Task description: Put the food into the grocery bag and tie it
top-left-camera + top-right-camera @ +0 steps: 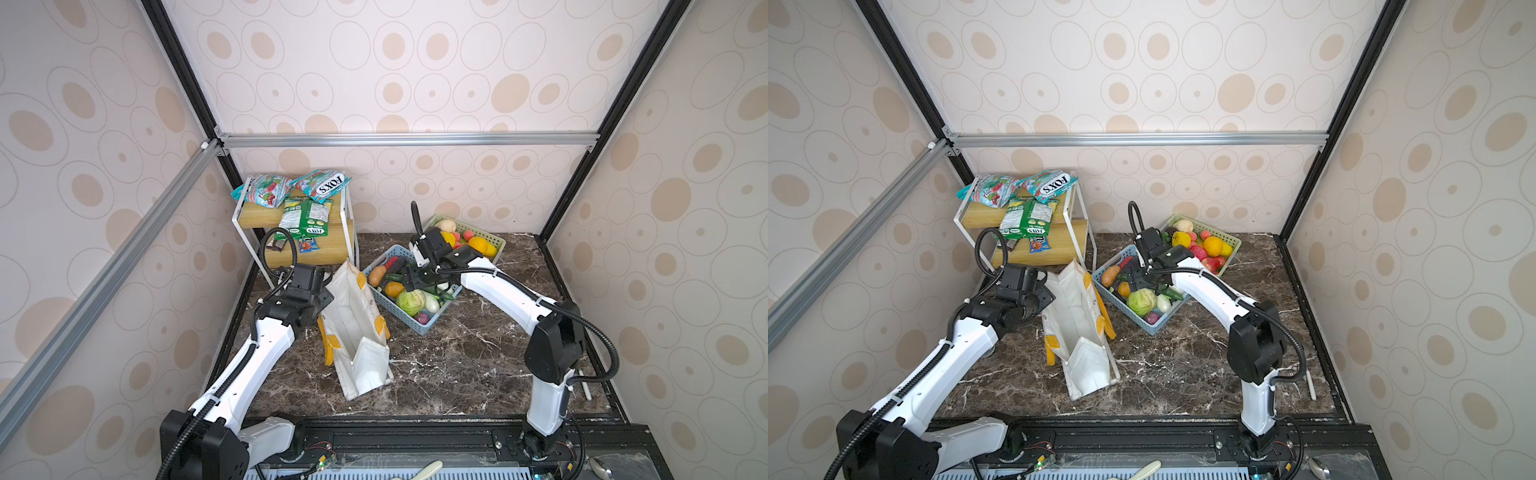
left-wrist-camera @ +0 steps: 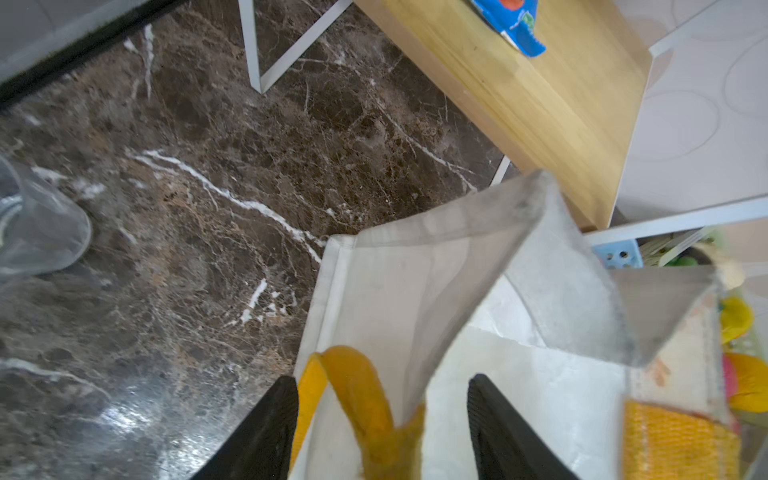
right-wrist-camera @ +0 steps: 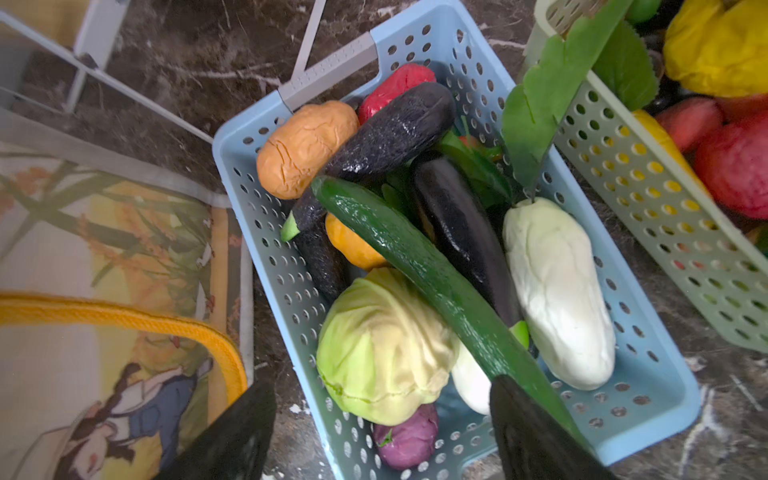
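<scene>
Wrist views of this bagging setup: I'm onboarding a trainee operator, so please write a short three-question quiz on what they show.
1. True or false: the right gripper hangs over the blue basket with its jaws open.
2. Between the jaws of the left gripper sits: A) a bottle; B) the rim of the grocery bag and its yellow handle; C) a towel.
3. Fill in: the long green vegetable lying across the top of the basket's pile is a ____.

Key: 1 true; 2 B; 3 cucumber.
</scene>
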